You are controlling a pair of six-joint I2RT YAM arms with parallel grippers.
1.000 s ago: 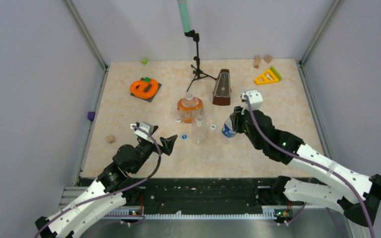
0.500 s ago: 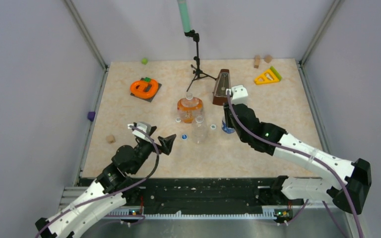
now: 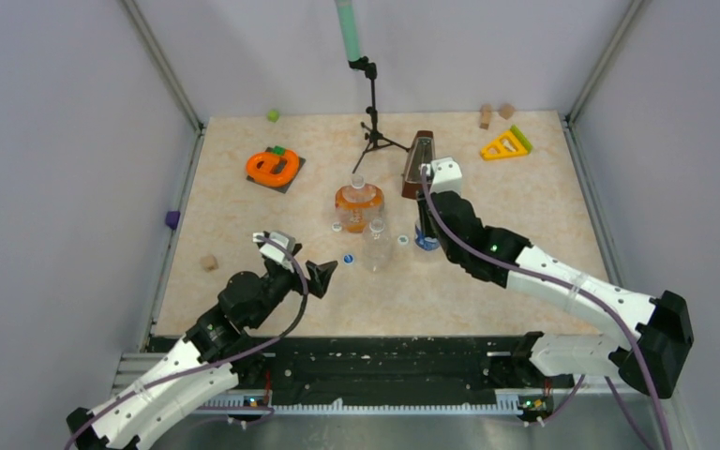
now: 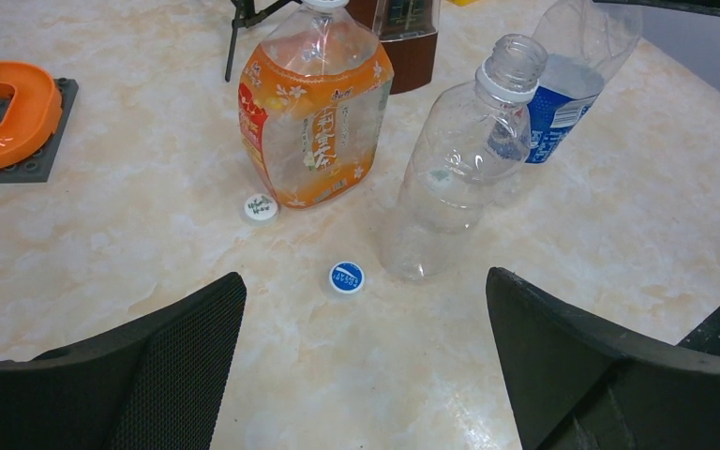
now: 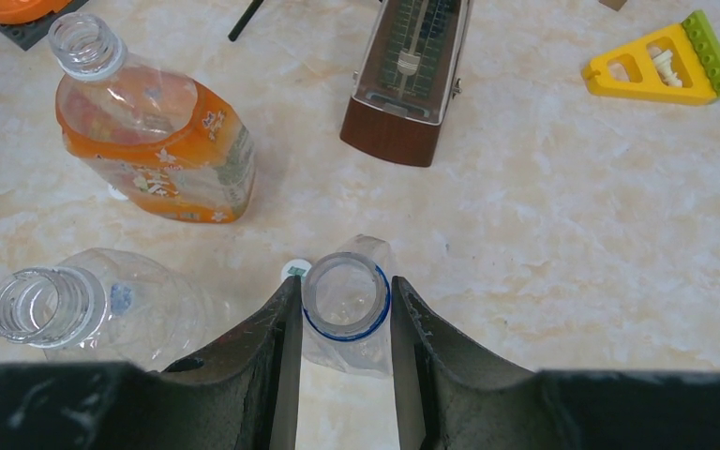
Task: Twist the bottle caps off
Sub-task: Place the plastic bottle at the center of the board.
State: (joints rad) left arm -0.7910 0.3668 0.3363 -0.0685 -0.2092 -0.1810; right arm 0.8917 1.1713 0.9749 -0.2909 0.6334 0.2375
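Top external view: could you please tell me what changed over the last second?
The right claw, gripping the clear blue-labelled plastic bottle, carried it left and farther out. The left claw barely shifted; the orange-labelled bottle and small blue cap stayed.

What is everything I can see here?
orange bottle: one, orange, mid-table, uncapped
clear bottle: one, clear, just nearer than the orange one
blue-label bottle: one, clear, right of it, gripped
blue cap: one, blue, left of the clear bottle
white caps: two, white, one beside the orange bottle, one right of the clear bottle
metronome: one, brown, behind the bottles
tripod stand: one, black, rear centre
ring toy: one, orange, rear left
triangle toy: one, yellow, rear right
wooden blocks: three, tan, two rear right, one near left
small cubes: two, green rear left, purple left edge
table: one, beige
left gripper: one, black, open, near the blue cap
right gripper: one, black, shut on the blue-label bottle
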